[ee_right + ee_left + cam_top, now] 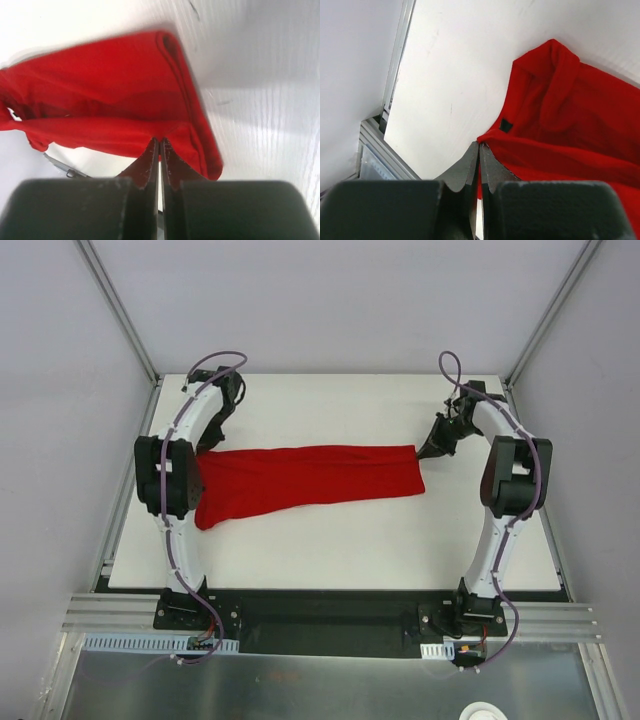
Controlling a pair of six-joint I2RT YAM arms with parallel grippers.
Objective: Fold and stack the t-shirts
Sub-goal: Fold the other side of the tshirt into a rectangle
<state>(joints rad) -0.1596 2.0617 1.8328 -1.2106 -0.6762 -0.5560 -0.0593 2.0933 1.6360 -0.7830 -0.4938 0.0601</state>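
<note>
Red t-shirt (310,480) lies stretched long; left hand (479,146), right hand (159,141) pinch ends.

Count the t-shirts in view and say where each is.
1. The red t-shirt lies stretched in a long band, left to right, across the middle of the table. Another could hide in its folds, though none shows.

No text is legible anywhere. The small dark tag (505,125) on the red t-shirt (570,130) shows nothing readable.
</note>
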